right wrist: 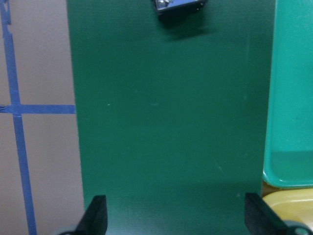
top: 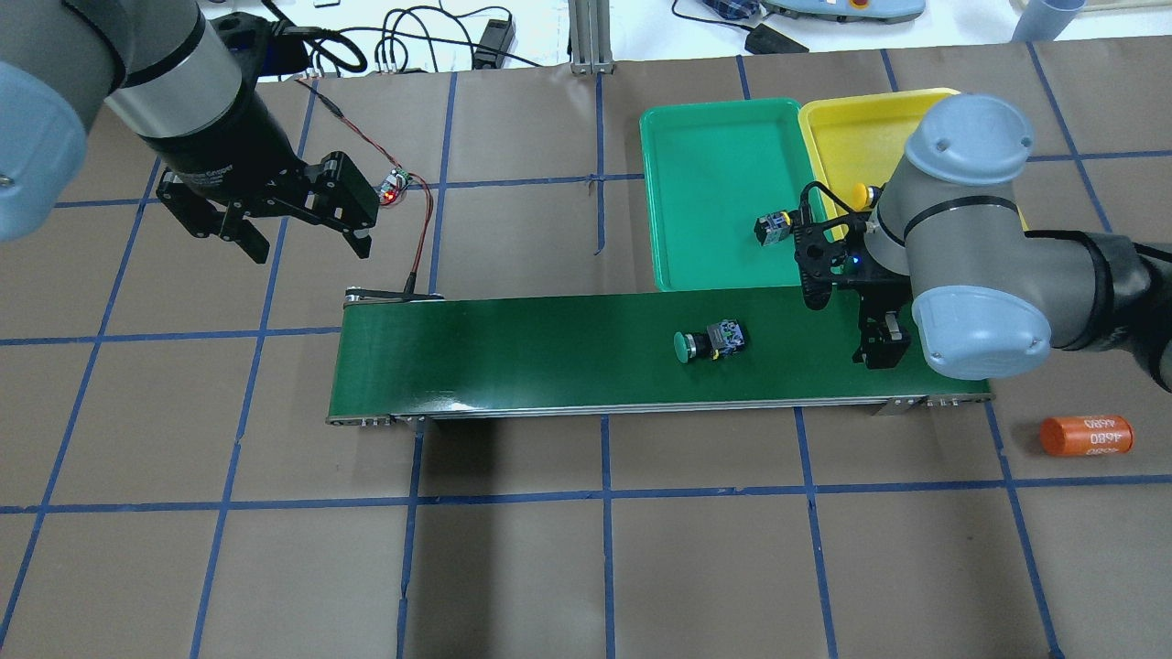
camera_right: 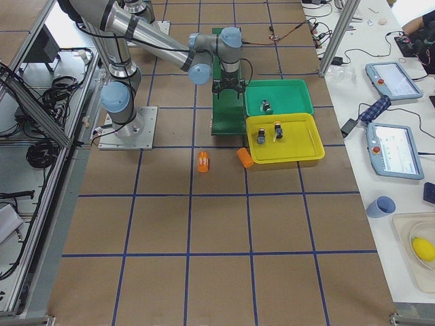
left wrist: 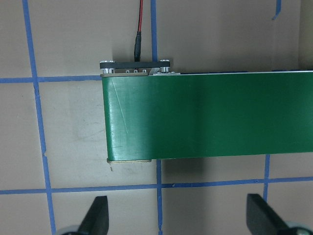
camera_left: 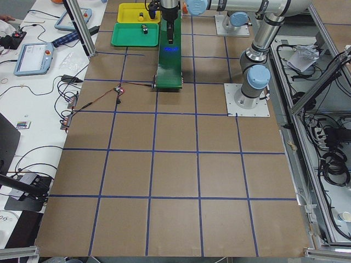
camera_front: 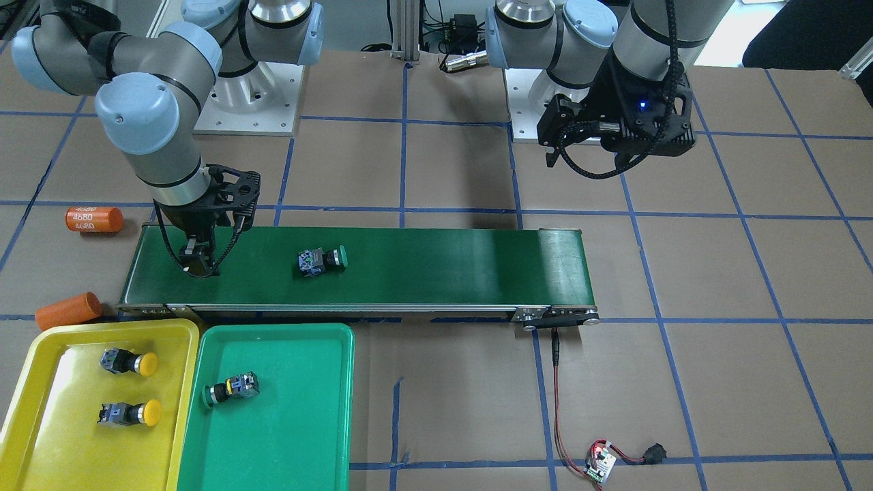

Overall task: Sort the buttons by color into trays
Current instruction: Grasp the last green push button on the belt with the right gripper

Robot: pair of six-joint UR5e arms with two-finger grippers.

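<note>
Green button (top: 710,342) lies on belt (top: 549,352) clear of spread right tool (right wrist: 174,198); left tool (left wrist: 177,198) spread.

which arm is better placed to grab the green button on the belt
Right. The right gripper hangs open over the belt near the button and green tray; the left gripper sits off the belt's far end.
</note>
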